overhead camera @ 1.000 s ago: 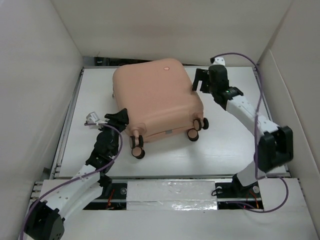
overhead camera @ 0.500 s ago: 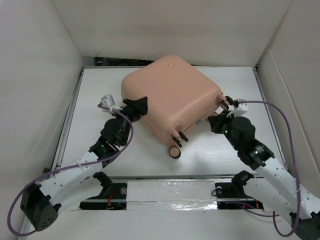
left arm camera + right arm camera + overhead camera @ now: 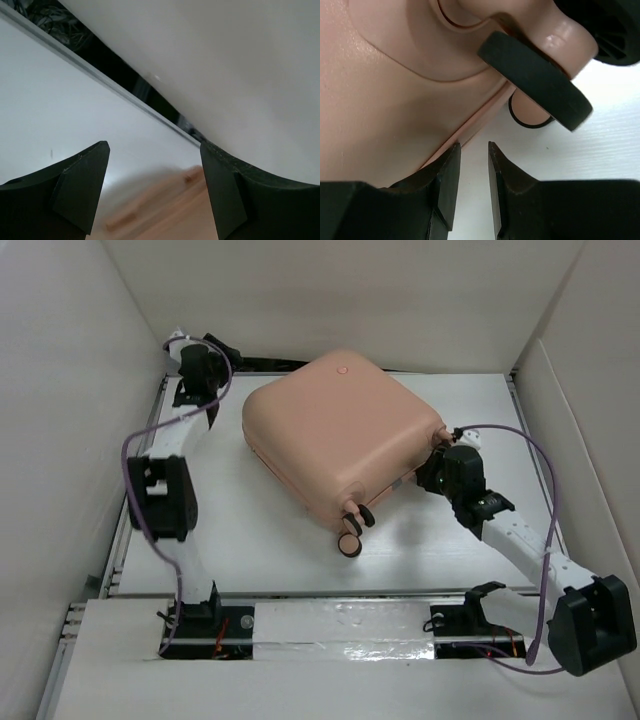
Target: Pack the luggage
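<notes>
The luggage is a peach-pink hard-shell suitcase lying shut and flat in the middle of the table, one corner with its wheels pointing toward me. My left gripper is up at the back left corner, apart from the case and open; in the left wrist view it holds nothing, with a blurred edge of the luggage below. My right gripper is at the case's right corner. There its jaws stand a narrow gap apart over bare table, the left fingertip at the shell's seam, under a black wheel.
White walls box in the table on three sides. A metal rail and dark gap run along the back edge by the left gripper. A purple cable loops beside the right arm. A second wheel shows at the right wrist view's upper right.
The left arm has swung from the case's near left side up to the back left corner. The right gripper stayed at the right corner and closed most of the way. The case turned earlier, then stayed.
</notes>
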Robot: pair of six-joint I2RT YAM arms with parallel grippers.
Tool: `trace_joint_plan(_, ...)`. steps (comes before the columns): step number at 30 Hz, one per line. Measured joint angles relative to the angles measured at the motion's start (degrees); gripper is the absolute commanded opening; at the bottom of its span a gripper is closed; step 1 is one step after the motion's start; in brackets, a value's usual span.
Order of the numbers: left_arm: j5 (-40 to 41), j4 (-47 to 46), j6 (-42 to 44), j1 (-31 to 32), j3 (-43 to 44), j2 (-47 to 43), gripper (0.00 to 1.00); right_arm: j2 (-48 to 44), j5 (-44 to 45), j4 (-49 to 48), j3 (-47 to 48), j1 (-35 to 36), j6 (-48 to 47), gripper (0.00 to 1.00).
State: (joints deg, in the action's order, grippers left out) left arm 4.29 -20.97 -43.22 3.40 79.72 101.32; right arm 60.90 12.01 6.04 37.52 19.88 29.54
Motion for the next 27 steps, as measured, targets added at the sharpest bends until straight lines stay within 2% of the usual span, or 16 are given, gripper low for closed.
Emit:
trace_joint_plan(3,-6.2,12.5,3.5,-3.3,21.6,18.4,0.71,2.1,-0.5,-1.8,0.3,-0.4,-0.6,0.36)
trace_joint_plan(5,-10.0,18.7,5.1,-4.1,30.6,26.3,0.7,3.4,-0.9,-2.7,0.3,-1.0,-0.9,0.38)
trace_joint_plan(8,-14.5,24.1,5.9,-4.7,34.7,31.6,0.69,6.1,-1.1,-3.3,1.1,-1.7,-1.5,0.38)
trace_joint_plan(13,-19.9,27.7,6.6,-4.2,34.0,32.7,0.7,11.9,-1.2,-3.1,4.7,-2.8,-2.1,0.38)
trace_joint_plan(15,-21.2,23.4,6.7,-3.4,28.1,30.0,0.7,13.6,-1.2,-3.0,6.3,-3.0,-2.6,0.38)
trace_joint_plan(17,-21.8,16.7,5.7,-1.9,15.7,24.3,0.7,15.8,-1.6,-3.3,8.2,-3.1,-3.2,0.38)
trace_joint_plan(20,-15.5,2.1,0.0,-1.3,-6.6,13.0,0.7,20.0,-1.4,-2.6,12.1,-4.3,-5.2,0.39)
trace_joint_plan(22,-11.5,-5.2,-3.0,-1.3,-21.7,3.8,0.69,24.0,-1.0,-2.1,16.5,-5.3,-7.0,0.45)
trace_joint_plan(25,-4.8,-12.6,-6.0,1.4,-39.3,-7.9,0.69,29.8,-1.9,-1.6,22.7,-6.6,-10.3,0.52)
trace_joint_plan(27,-0.4,-14.7,-7.1,4.0,-46.9,-13.8,0.69,32.7,-2.9,-1.4,26.1,-7.5,-12.5,0.57)
